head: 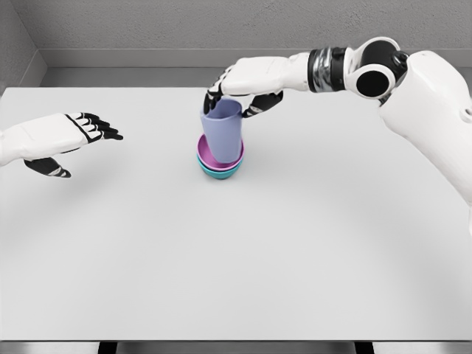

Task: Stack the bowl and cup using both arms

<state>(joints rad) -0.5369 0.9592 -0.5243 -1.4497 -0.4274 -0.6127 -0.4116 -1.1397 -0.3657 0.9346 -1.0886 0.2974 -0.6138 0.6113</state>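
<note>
A lavender cup stands in a magenta bowl, which is nested in a teal bowl near the middle of the white table. My right hand reaches in from the upper right and has its fingers wrapped around the cup's rim, the cup tilted slightly. My left hand hovers over the left part of the table, well apart from the stack, fingers spread and holding nothing.
Grey walls run behind the table's far edge. The right arm's bulky elbow and forearm hang over the table's right rear corner.
</note>
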